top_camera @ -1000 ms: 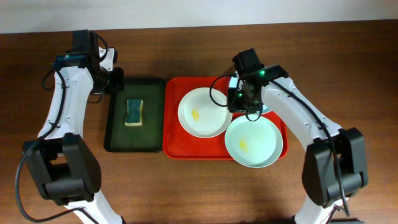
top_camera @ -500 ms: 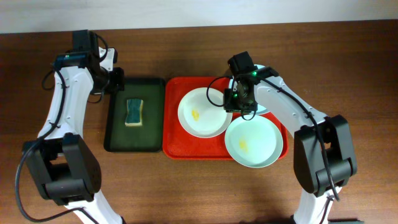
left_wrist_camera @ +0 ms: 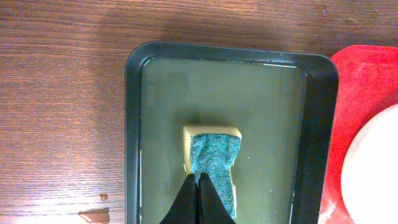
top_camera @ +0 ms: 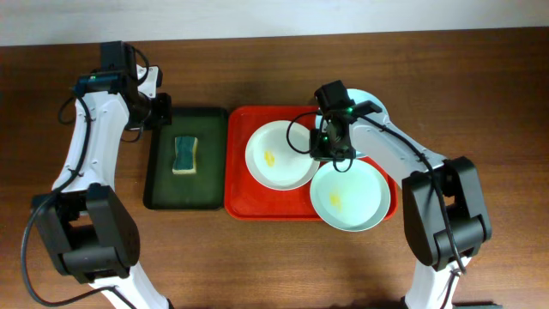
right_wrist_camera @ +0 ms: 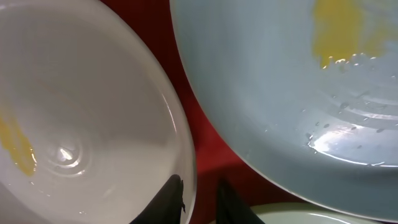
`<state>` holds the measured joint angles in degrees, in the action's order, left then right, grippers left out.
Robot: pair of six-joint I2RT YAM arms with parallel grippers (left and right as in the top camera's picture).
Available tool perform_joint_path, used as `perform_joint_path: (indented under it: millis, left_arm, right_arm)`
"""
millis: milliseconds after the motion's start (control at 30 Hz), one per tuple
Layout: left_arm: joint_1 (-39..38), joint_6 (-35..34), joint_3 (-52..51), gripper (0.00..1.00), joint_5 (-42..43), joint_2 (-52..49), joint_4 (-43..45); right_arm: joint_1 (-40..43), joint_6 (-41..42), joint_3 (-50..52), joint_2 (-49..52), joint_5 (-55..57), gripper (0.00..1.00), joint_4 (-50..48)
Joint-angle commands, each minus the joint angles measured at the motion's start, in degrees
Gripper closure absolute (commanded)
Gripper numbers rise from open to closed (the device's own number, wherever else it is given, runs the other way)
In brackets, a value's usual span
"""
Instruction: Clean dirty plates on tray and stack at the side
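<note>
The red tray (top_camera: 236, 184) holds all three plates. The white plate (top_camera: 279, 154) lies at its left with a yellow smear. The pale mint plate (top_camera: 347, 196) is at the front right and the pale blue plate (top_camera: 369, 99) at the back right, partly under the arm. My right gripper (top_camera: 324, 148) is down at the white plate's right rim. In the right wrist view its jaws (right_wrist_camera: 199, 183) straddle that rim of the white plate (right_wrist_camera: 81, 112), still open, with red tray (right_wrist_camera: 211, 149) showing beside the outer finger. My left gripper (left_wrist_camera: 199, 177) is shut and empty above the sponge (left_wrist_camera: 214, 158).
A dark green tray (top_camera: 154, 172) left of the red one holds a blue-and-yellow sponge (top_camera: 184, 154) in shallow water. A few water drops (left_wrist_camera: 93, 214) lie on the wooden table left of it. The blue plate (right_wrist_camera: 280, 81) carries a yellow smear and water beads.
My right gripper has shifted left and down onto the white plate's right rim, and its jaws have narrowed. The left arm has not moved.
</note>
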<state>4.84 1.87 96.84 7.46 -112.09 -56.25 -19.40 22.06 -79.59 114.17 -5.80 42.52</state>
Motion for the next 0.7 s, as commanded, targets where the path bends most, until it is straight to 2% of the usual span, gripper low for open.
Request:
perform_joint_path:
  millis: [0,67,167,400,500,667]
  left_arm:
    - [-0.33,-0.85,-0.44,1.00,0.66,-0.48,0.04]
    - [-0.33,-0.85,-0.44,1.00,0.63,-0.48,0.04]
    - [-0.33,-0.85,-0.44,1.00,0.66,-0.48,0.04]
    - [-0.33,-0.83,-0.44,1.00,0.66,-0.48,0.02]
    - [-0.33,-0.85,-0.44,0.99,0.63,-0.48,0.04]
    - [-0.33,-0.83,-0.44,0.98,0.63,-0.48,0.04]
  right_arm:
    - [-0.48,-0.13,0.42,0.74,0.90,0.80,-0.92]
    - [-0.48,-0.13,0.46,0.74,0.92,0.80,-1.42]
    - [-0.48,-0.11,0.57,0.74,0.92,0.88,-1.42]
    - [-0.48,-0.09,3.32,0.74,-1.14,0.88,-3.85]
    - [-0.48,-0.04,3.37,0.74,-1.27,0.94,-4.46]
    - [-0.48,6.01,3.37,0.74,-2.62,0.96,-5.09]
